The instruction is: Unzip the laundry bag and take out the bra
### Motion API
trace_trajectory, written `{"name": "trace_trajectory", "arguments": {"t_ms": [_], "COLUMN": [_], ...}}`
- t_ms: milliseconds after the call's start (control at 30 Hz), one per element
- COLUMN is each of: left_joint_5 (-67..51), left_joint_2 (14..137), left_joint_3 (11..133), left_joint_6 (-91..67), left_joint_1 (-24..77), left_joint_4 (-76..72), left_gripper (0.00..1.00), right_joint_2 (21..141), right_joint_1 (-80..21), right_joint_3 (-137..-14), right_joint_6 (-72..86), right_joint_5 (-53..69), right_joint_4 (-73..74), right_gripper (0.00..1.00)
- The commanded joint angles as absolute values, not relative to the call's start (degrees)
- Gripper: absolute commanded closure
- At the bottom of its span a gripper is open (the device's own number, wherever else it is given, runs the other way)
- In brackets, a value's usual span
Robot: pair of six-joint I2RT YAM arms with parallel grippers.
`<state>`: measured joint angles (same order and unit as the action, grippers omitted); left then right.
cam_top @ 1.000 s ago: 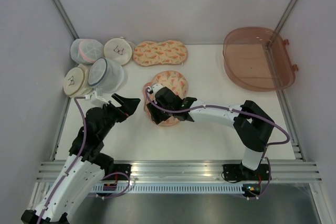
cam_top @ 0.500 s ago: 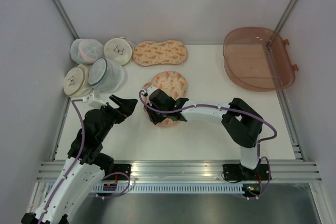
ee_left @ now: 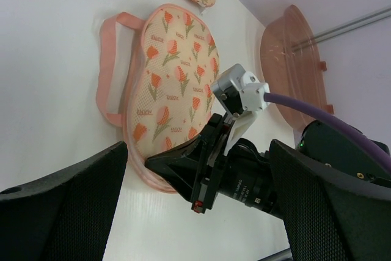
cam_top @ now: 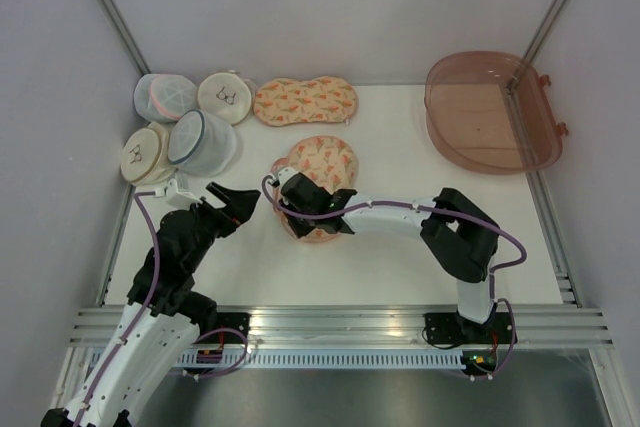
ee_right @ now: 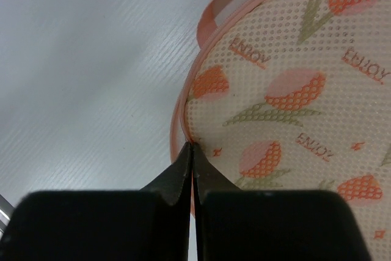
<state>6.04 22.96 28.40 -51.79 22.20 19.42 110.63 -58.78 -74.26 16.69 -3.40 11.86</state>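
White tabletop (cam_top: 400, 262) fills a booth with pale grey walls. The laundry bag (cam_top: 325, 157) lies flat on it, a peach two-lobed case with an orange flower print and pink edging. A pink loop strap (ee_left: 110, 65) hangs off the bag's left side.

The right claw (cam_top: 295, 222) reaches over the bag's near lobe. Its two black fingers are pressed tight together, and their tips meet right at the pink rim on the bag's near-left edge. The right wrist view cannot settle whether any fabric or a zip pull is pinched between them.

The left claw (cam_top: 238, 202) hovers just left of the bag with its fingers spread wide. It holds nothing and is clear of the fabric.

A second peach case (cam_top: 305, 101) lies behind the bag, apart from it. Four round mesh pouches (cam_top: 190, 142) are clustered behind and to the left of the bag. A brown see-through tub (cam_top: 490, 117) sits well off to the bag's right and farther back.
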Motion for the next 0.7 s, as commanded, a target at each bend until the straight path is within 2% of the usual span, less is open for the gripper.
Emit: {"name": "trace_trajectory", "arguments": {"t_ms": [0,233,400,467,600,667], "left_joint_5": [7.6,7.8,6.3,5.9,5.3,5.4], "left_joint_2": [22.7,23.1,26.0,28.4,31.3,31.0], "left_joint_3": [29.3,28.6,28.3,28.3,28.8,29.4], "left_joint_6": [-51.4,-51.6,-51.3,-51.1,-51.5,-51.5], "left_joint_1": [22.0,22.1,22.1,22.0,22.0,22.0], "left_joint_4": [19.3,19.2,18.1,17.3,16.3,16.0], "left_gripper": [0.00,0.01,0.01,0.01,0.01,0.01], "right_joint_2": [105.2,91.5,81.9,78.7,80.4,84.7], "right_joint_1": [-59.1,-59.1,-59.0,-58.6,-57.5,-57.4], "right_joint_3": [-72.9,-66.0,-59.2,-56.5,-56.6,-58.7], "right_joint_6": [16.0,19.3,28.4,29.4,25.4,23.7], "right_joint_5": [-5.9,-15.3,-34.7,-37.3,-28.3,-20.8], "right_joint_4": [11.8,9.3,10.2,10.6,10.2,10.5], "right_gripper": [1.00,1.00,1.00,1.00,1.00,0.95]}}
